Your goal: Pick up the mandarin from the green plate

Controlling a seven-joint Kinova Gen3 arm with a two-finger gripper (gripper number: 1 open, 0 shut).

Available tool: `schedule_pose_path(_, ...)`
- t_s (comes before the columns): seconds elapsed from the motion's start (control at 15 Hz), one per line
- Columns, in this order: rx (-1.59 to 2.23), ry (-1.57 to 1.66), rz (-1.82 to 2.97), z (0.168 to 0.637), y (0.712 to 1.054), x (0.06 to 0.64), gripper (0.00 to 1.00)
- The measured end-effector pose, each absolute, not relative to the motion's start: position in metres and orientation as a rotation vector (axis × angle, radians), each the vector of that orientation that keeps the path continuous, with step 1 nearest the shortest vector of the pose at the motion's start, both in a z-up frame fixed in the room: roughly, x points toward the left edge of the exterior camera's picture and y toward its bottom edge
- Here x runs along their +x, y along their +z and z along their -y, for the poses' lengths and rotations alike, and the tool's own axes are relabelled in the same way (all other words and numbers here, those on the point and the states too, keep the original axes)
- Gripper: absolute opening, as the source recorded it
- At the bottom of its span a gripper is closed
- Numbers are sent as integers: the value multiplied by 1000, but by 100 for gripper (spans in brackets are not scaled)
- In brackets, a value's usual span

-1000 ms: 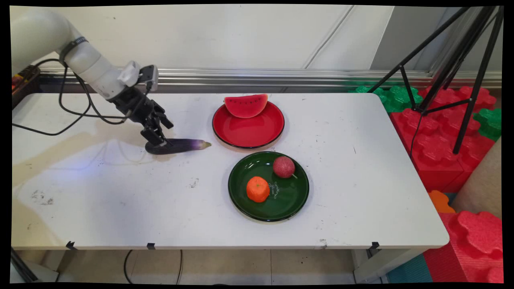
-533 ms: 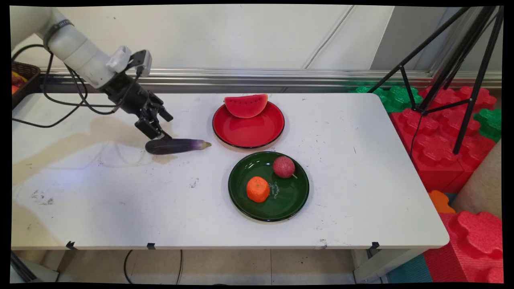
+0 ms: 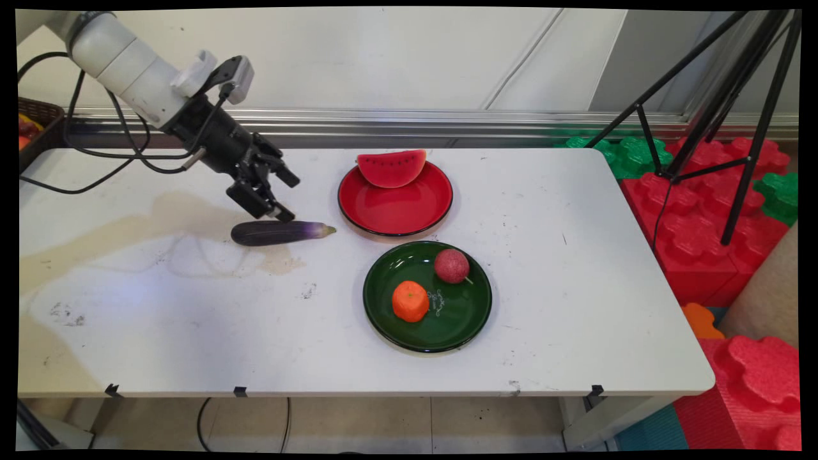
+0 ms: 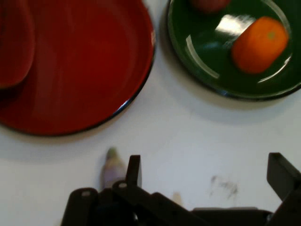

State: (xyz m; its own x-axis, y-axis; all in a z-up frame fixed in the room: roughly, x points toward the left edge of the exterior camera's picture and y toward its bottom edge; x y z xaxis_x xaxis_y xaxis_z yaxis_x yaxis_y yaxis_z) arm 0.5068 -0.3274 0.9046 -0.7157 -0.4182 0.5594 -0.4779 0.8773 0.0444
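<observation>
A dark purple eggplant (image 3: 281, 232) lies on the white table (image 3: 192, 319), its pale tip pointing right toward the red plate (image 3: 396, 214). My gripper (image 3: 291, 199) hovers well above the eggplant's middle, open, with nothing between its fingers. In the hand view the gripper (image 4: 207, 172) is spread wide, and only the eggplant's tip (image 4: 113, 168) shows beside the left finger (image 4: 134, 169). The red plate (image 4: 84, 70) and the green plate (image 4: 197, 52) with the orange fruit (image 4: 258, 44) lie ahead of it.
A watermelon slice (image 3: 391, 167) rests on the red plate's far rim. The green plate (image 3: 473, 319) holds an orange fruit (image 3: 409, 300) and a round red fruit (image 3: 452, 266). A basket (image 3: 32, 124) stands at far left. A black tripod (image 3: 735, 128) and foam blocks (image 3: 703, 217) stand right of the table.
The gripper was down at the eggplant's left end; it has risen off it and shifted right. The eggplant stays lying on the table in the same place.
</observation>
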Motion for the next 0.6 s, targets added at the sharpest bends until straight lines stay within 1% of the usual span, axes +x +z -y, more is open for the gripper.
schedule_pose_path(0.27, 599, 120, 2445, 323, 909, 480, 100)
schedule_pose_path(0.6, 569, 87, 2434, 319, 901, 444, 100)
